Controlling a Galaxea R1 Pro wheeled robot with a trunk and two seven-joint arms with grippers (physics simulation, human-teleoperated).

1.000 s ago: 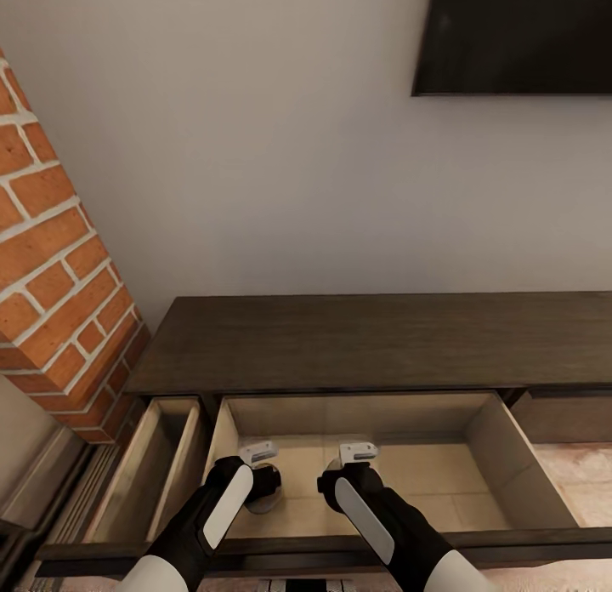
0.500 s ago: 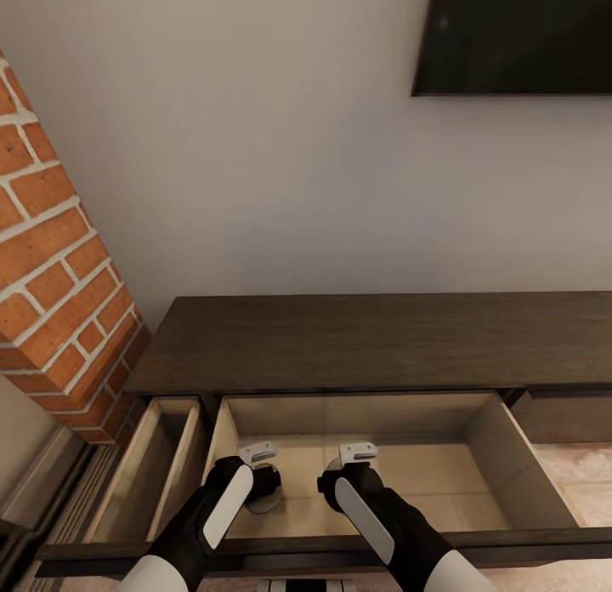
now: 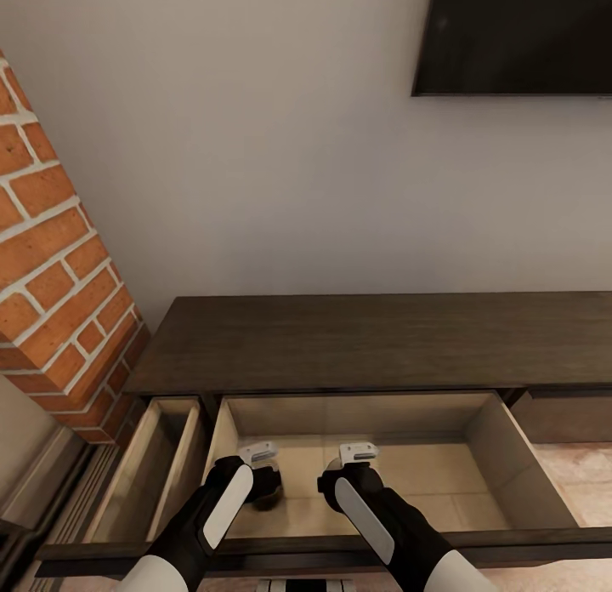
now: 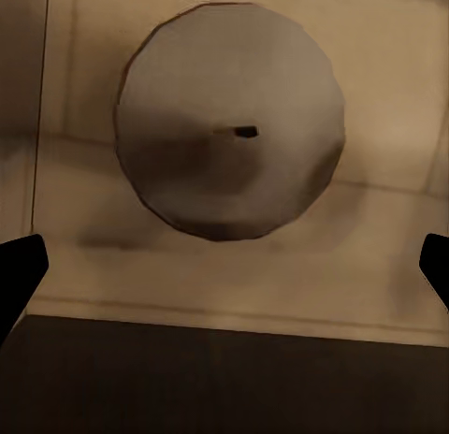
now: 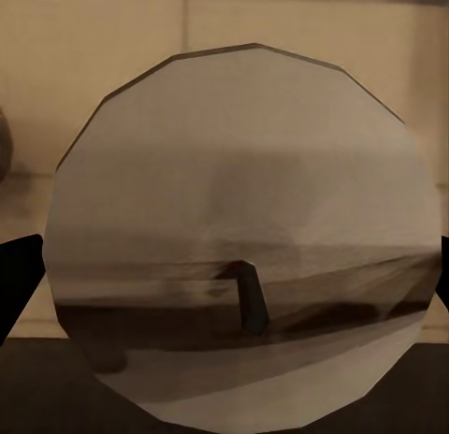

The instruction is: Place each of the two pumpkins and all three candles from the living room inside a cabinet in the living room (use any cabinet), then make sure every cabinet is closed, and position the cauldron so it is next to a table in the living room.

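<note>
Your left claw (image 3: 265, 471) hangs inside the wide open drawer (image 3: 510, 456) of the cabinet (image 3: 374, 341), with its black fingertips (image 4: 21, 270) spread wide at the two edges of the left wrist view. Nothing sits between them. Straight beyond those tips a candle (image 4: 230, 121) shows its flat round end with a short dark wick, apart from both fingers and lying against the pale drawer floor. From your head view that candle is mostly hidden behind the left claw, so only a dark patch shows there.

Your right claw (image 3: 344, 475) hangs just beside the left one, in the same drawer. Its fingertips (image 5: 19, 280) also stand far apart at the frame edges. A second candle (image 5: 245, 256) sits very close in front of it, its round end and wick spanning nearly the whole gap between the tips. Whether the fingers actually touch that candle I cannot tell, since the contact points fall at the frame edge.

Beyond both claws lies the bare grey-beige drawer floor and its back wall. To the left claw's outer side a narrower drawer (image 3: 157, 464) is also pulled open. Above the drawers runs the dark brown cabinet top. Farther left stands a brick pillar (image 3: 51, 269), and high on the wall to the right hangs a black TV (image 3: 514, 35).
</note>
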